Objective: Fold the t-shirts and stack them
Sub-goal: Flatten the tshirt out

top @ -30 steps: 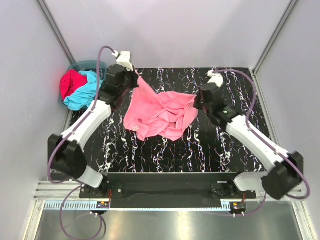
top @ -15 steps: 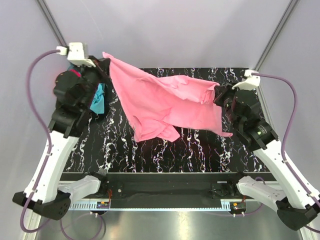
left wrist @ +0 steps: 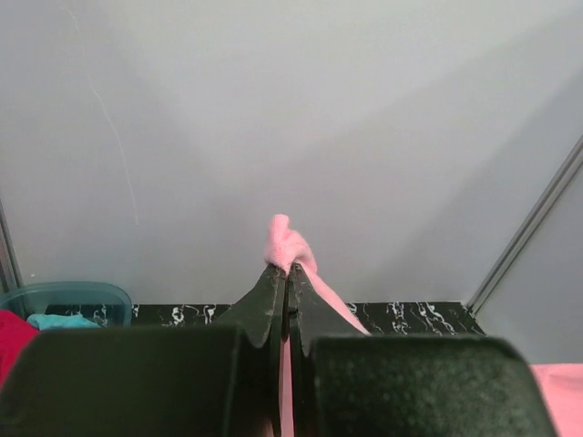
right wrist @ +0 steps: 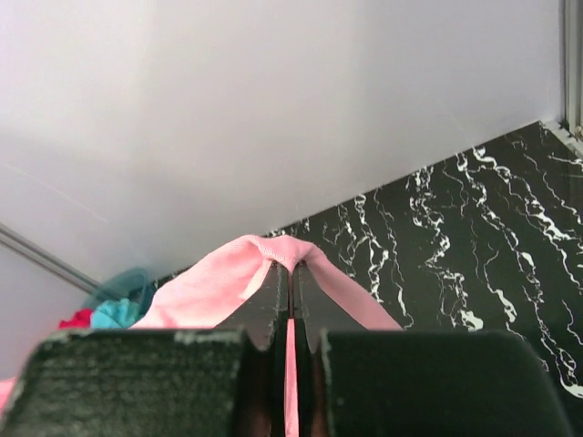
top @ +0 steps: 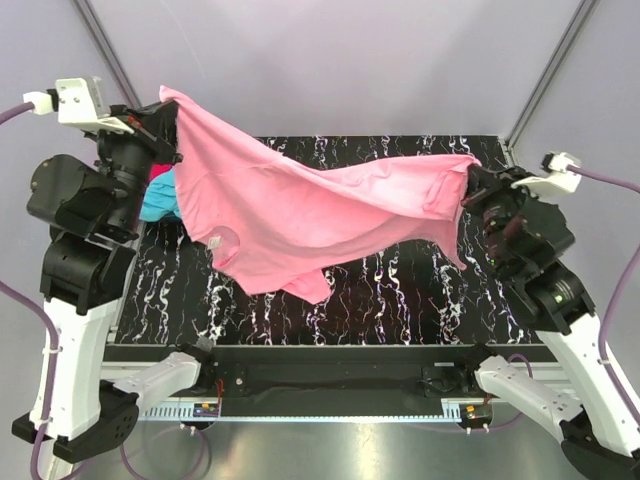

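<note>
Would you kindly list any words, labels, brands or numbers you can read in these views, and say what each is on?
No legible text in any view.
Small white neck label on the pink t-shirt: too small to read.

right gripper (right wrist: 291, 276) pinched on pink tee (right wrist: 214, 287) | cloth falls left and right of tips | marbled table (right wrist: 474, 228) right | basket (right wrist: 133, 283) far left | turquoise tee (right wrist: 115, 314), red tee (right wrist: 76, 320) in it

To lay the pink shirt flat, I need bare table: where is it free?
Bare table shows along the near edge, in front of the held pink t-shirt. Crowded: far left, the basket with the turquoise t-shirt and red t-shirt.
</note>
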Robot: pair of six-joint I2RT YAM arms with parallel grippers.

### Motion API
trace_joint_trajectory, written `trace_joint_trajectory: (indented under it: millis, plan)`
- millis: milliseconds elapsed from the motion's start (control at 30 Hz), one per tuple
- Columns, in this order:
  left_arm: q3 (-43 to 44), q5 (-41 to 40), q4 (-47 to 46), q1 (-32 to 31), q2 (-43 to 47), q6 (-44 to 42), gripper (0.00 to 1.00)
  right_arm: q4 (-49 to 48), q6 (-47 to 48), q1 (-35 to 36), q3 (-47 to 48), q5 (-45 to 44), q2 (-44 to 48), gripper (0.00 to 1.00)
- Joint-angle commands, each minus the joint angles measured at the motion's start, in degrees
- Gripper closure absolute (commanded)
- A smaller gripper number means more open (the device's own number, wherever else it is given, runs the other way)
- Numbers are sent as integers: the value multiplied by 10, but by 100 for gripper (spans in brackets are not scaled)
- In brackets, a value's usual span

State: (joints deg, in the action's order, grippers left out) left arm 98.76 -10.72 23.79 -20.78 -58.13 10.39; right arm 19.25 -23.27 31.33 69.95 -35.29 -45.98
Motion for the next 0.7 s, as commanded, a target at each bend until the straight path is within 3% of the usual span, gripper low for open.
trace_joint_trajectory:
  millis: [0, 267, 667]
  plan:
    - [55, 9, 6, -1, 6, 5, 100, -36, 0, -3, 19, -39, 32, 100]
    - [89, 5, 33, -1, 23, 16, 100, -59, -22, -4, 3, -65, 73, 100]
    - [180, 118, 52, -1, 45, 52, 100, -47, -11, -2, 65, 57, 89, 100]
